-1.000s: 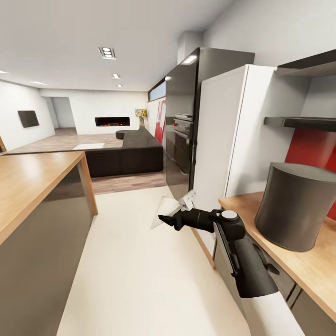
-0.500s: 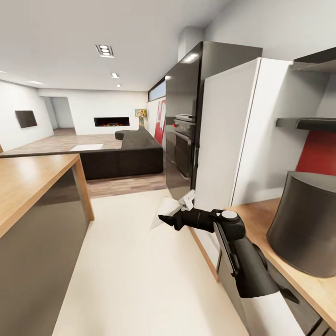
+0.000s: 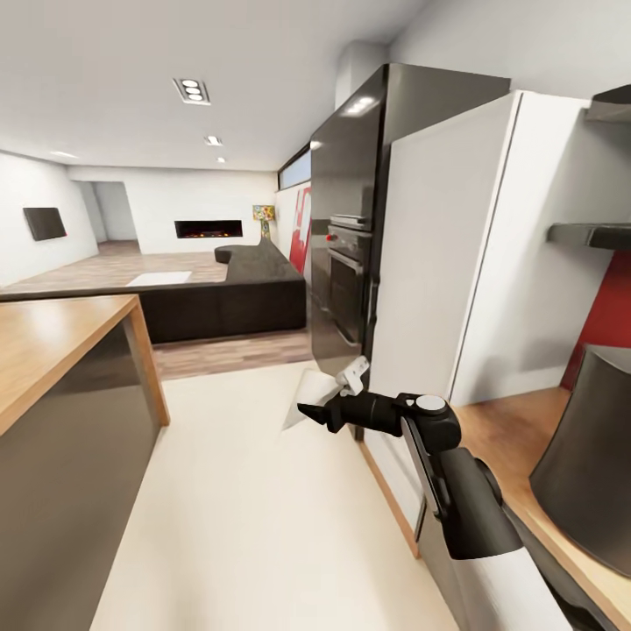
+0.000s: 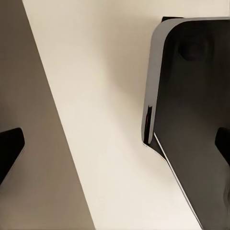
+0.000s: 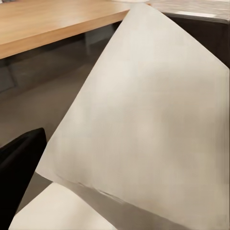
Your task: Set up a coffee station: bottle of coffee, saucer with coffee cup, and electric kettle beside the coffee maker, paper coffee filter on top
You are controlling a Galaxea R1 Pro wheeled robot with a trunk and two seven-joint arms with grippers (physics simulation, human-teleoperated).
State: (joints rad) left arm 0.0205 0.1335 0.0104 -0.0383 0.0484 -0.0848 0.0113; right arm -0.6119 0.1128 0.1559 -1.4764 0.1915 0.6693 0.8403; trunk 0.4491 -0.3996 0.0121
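The right gripper (image 3: 322, 410) is clamped on the paper coffee filter (image 3: 307, 393) above the floor. The coffee maker (image 3: 592, 456) stands on the surface (image 3: 504, 434). Left gripper's state: cannot tell

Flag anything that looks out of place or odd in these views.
Nothing stands out. The right gripper holds the paper coffee filter over the floor, and the coffee maker stands upright on the kitchen countertop.

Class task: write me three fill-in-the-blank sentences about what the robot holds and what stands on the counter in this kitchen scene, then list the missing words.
1. The right gripper holds a white paper ____.
2. The dark-grey coffee maker stands on the ____.
3. The wall behind the coffee maker is ____.

Missing words: filter; countertop; red
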